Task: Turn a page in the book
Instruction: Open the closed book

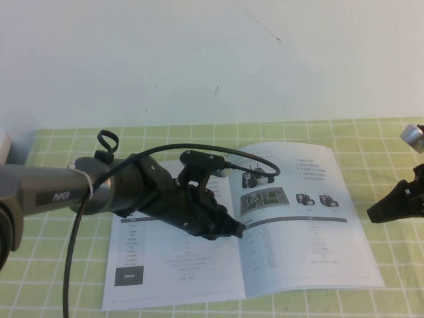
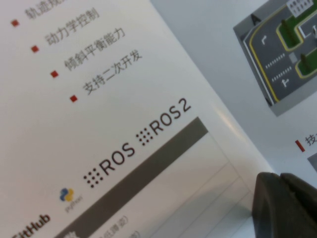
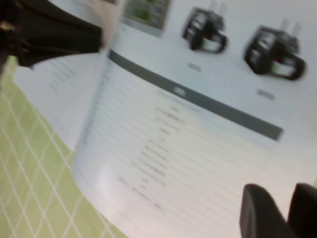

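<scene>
We look down on a table covered by a green checked cloth [image 1: 397, 139] with a plain pale wall behind it. The book [image 1: 179, 275] lies open and flat near the middle of the cloth, both of its pages facing up. The page [image 1: 311, 225] on the book's right-hand side carries photos of small black wheeled robots, a green board picture and tables of text beneath a dark bar.

Our left arm reaches in from the left edge, across the left-hand sheet, so that the left gripper [image 1: 237, 229] hangs over the spine of the book, at the inner edge of the printed page. In the left wrist view its dark tips [image 2: 287, 203] sit close together, with only a thin line between them – the claw looks narrow and we see no paper held in it. Whether the tips touch the paper we cannot tell.

The right gripper [image 1: 381, 212] is moving at the right edge of the scene, just beyond the outer edge of the book and low over the cloth. In the right wrist view two dark fingers [image 3: 260, 210] show with a small gap between them – slightly parted, holding nothing.

As we judge it, the turn has not begun: no sheet is lifted or curled. Left to do is catching the page's edge, lifting it and sweeping it over the spine
</scene>
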Robot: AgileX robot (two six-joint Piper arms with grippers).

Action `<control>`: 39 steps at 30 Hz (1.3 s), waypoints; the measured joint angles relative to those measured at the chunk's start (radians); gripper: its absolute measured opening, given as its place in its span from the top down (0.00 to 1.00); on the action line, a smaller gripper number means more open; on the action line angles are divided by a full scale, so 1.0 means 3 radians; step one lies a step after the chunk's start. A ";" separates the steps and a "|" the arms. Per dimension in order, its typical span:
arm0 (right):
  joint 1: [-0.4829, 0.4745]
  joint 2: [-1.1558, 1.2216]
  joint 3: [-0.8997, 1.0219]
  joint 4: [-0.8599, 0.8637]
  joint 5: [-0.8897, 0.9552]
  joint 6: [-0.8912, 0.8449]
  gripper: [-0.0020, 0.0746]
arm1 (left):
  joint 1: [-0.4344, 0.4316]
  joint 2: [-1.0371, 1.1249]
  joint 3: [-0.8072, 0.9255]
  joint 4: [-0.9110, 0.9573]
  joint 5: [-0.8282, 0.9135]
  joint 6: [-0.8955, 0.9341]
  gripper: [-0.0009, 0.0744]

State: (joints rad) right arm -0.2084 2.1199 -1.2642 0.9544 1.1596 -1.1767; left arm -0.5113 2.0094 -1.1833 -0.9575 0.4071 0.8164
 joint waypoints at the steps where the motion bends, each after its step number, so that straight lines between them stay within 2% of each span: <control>1: 0.0000 0.0000 -0.0012 -0.0074 -0.0023 0.0074 0.79 | 0.0000 0.0000 0.0000 0.0000 0.0000 0.0000 0.99; 11: 0.0037 0.0000 -0.0019 -0.0258 -0.0121 0.0145 0.80 | 0.0000 0.0000 0.0000 0.0013 -0.0006 0.0001 0.99; 15: 0.0203 0.0000 -0.0027 -0.0372 -0.0077 0.0085 0.91 | 0.0000 0.0000 0.0000 0.0013 -0.0011 0.0007 0.99; 18: 0.0437 -0.0014 -0.0027 -0.0615 -0.0122 0.0285 0.94 | 0.0000 0.0000 0.0000 0.0013 -0.0011 0.0013 0.99; 22: 0.0798 -0.0286 0.0041 -0.1334 -0.0489 0.0788 0.95 | 0.0000 0.0000 0.0000 0.0013 -0.0013 0.0013 0.99; 24: 0.0919 -0.0438 0.0133 -0.1514 -0.0798 0.0954 0.96 | 0.0000 0.0000 0.0000 0.0013 -0.0020 0.0013 0.99; 29: 0.0944 -0.0447 0.0233 -0.1228 -0.1339 0.1047 0.96 | 0.0000 0.0000 0.0000 0.0024 -0.0027 0.0013 0.99; 32: 0.0831 -0.0299 0.0233 -0.0775 -0.1189 0.0977 0.88 | 0.0000 0.0000 0.0000 0.0024 -0.0027 0.0013 0.99; 37: 0.0553 -0.0077 0.0233 -0.0100 -0.0796 0.0659 0.56 | 0.0000 0.0000 0.0000 0.0033 -0.0027 0.0013 0.99; 39: 0.0500 -0.0057 0.0233 -0.0018 -0.0724 0.0626 0.50 | 0.0000 0.0000 0.0000 0.0033 -0.0032 0.0013 0.99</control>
State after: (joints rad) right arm -0.0585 2.1027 -1.1944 0.9490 0.9425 -0.9889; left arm -0.5113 2.0094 -1.1833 -0.9478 0.3976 0.8204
